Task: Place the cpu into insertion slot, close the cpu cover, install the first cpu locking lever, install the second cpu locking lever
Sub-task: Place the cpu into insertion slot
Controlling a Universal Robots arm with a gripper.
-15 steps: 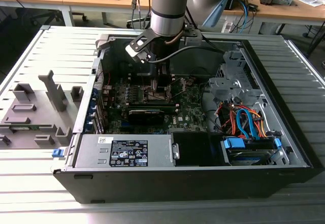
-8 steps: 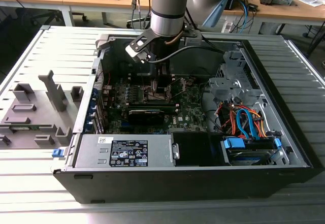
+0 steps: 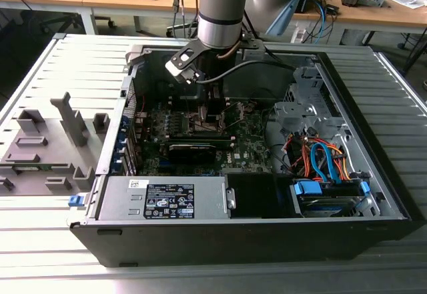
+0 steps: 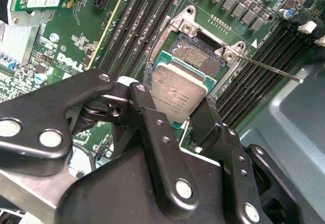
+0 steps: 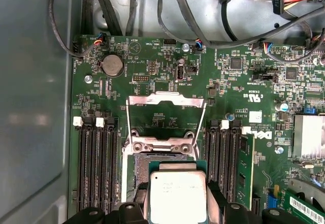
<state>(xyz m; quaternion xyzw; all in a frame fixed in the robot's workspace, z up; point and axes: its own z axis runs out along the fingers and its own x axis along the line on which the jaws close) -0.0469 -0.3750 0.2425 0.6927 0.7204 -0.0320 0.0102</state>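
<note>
2 black fingers (image 4: pixel 205 120) of the tool (image 4: pixel 177 102) press against opposite edges of the chip (image 4: pixel 177 94), so the tool is closed on it. In both wrist views the chip, silver face up, hangs over the socket (image 4: pixel 198 51) and hides part of it, while a strip of the socket's fine contact grid lies uncovered beside the chip's edge. In the second wrist view the chip looks slightly tilted against the board; whether it touches the socket cannot be told.

In the first wrist view the tool (image 5: pixel 177 203) grips the chip (image 5: pixel 177 196) at the near side of the socket (image 5: pixel 137 168), and the cover (image 5: pixel 165 101), a thin silver frame with a large window, stands swung open on the far side of the socket. A thin metal lever (image 4: pixel 269 67) juts out from 1 corner of the socket, unlatched. Long black memory slots (image 5: pixel 96 163) run along both sides of the socket, and a round coin battery (image 5: pixel 112 65) sits further up the green board.

In the exterior view the arm (image 3: pixel 220 7) reaches down into an open computer case (image 3: pixel 233 241) lying on a slatted metal bench (image 3: pixel 40 241), with grey plastic holders (image 3: pixel 47 147) on the exterior view's left.
</note>
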